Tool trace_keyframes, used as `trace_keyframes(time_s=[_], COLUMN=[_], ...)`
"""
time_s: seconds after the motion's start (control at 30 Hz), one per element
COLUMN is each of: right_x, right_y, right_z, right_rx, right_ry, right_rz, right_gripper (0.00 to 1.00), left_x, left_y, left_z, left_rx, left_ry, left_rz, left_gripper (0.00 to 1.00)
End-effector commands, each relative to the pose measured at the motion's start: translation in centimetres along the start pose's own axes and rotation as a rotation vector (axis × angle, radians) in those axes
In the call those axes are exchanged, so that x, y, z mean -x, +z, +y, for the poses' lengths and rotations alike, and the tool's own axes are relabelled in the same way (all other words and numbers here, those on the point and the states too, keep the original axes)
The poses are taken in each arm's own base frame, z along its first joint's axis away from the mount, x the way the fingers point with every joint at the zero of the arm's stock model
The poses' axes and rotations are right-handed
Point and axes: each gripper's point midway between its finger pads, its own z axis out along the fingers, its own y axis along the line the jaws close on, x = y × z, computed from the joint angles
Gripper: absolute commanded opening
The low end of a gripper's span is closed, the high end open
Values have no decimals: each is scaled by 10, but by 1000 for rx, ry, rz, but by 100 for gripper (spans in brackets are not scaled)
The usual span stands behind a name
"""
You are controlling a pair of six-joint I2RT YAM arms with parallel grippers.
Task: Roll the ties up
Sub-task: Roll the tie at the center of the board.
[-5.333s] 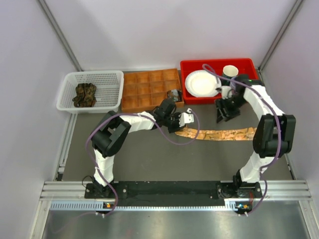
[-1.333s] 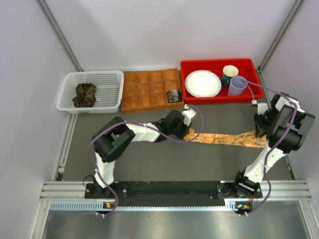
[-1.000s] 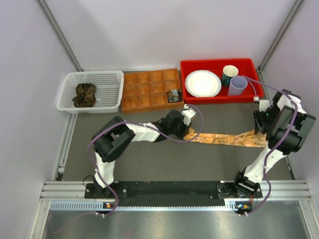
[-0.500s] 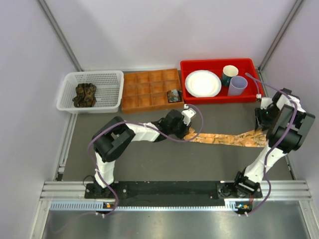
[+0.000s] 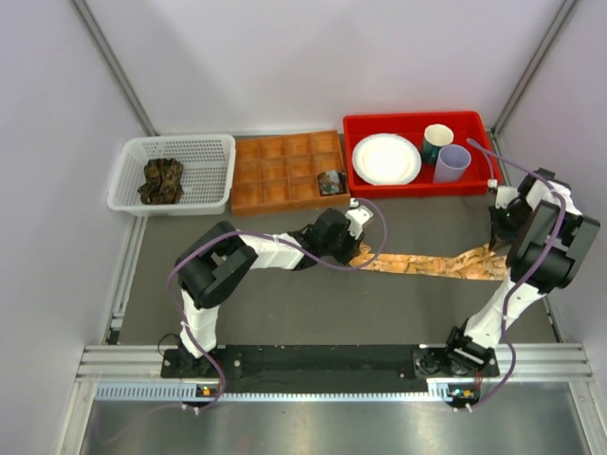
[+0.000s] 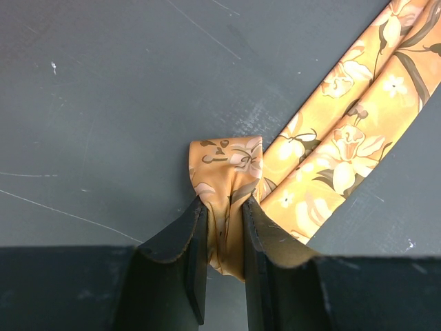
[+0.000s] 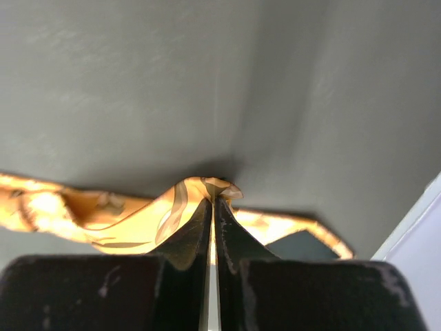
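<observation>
**Top external view: orange tie held at both ends**

From above, the orange tie lies stretched across the grey table, running from the middle out to the right side, slightly rumpled along its length. The left gripper sits low over the tie's left end and the right gripper over its right end, close to the side wall.

In the left wrist view, the left gripper is clamped on a folded bit of the tie. A short loop of flowered cloth sticks out past the fingertips, and the rest of the strip trails off to the upper right, flat on the table.

In the right wrist view, the right gripper has its fingers pressed nearly together on a raised pinch of the tie. The cloth peaks at the fingertips and drops to the table on both sides, with the pointed end lying to the right.

Along the far edge stand:
- a white basket holding a heap of dark ties;
- a brown tray with a dark rolled bundle in its near right compartment;
- a red bin with a white plate, a green cup and a lavender cup.
</observation>
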Motion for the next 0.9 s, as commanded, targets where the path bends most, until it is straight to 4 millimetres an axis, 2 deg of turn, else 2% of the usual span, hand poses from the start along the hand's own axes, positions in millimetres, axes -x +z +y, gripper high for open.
trace_keyframes(time_s=[0.0,0.07,0.13,0.17,0.27,0.3,0.33,0.4,0.5,0.6,0.63,0.67,0.73,0.77,0.87], right_x=[8,-6,-18,-29,-42,-42,-45,-21,8,31,32,38,35,43,39], right_y=[-53,-55,-52,-47,-44,-47,-53,-73,-87,-95,-92,-87,-73,-71,-53], right_z=[14,15,6,0,-16,-19,-21,-8,28,75,88,113,140,160,190], right_rx=[-19,-44,-93,-124,-170,-176,-164,-99,12,132,169,224,285,315,350], right_ry=[-30,-38,-45,-50,-21,-12,0,-46,-184,-324,-348,-412,-466,-500,-548], right_rz=[-76,-52,-25,24,73,67,62,-73,-238,-372,-386,-391,-373,-403,-388], right_gripper=[0,0,0,0,28,42,48,62,77,79,79,79,78,78,79], left_x=[-56,-55,-55,-55,-56,-55,-55,-54,-52,-52,-52,-53,-53,-52,-52], left_y=[2,2,2,2,1,1,1,1,1,1,1,2,2,2,1], left_z=[-4,-4,-4,-4,-5,-5,-5,-6,-8,-10,-10,-10,-11,-11,-10], left_rx=[-19,-19,-19,-19,-23,-23,-26,-27,-37,-52,-52,-55,-67,-67,-65], left_ry=[-48,-51,-51,-51,-54,-56,-58,-62,-62,-67,-71,-77,-97,-100,-103], left_rz=[163,160,159,159,161,159,161,160,153,145,144,145,145,145,143], left_gripper=[0,0,0,0,0,0,0,0,0,0,0,0,0,0,0])
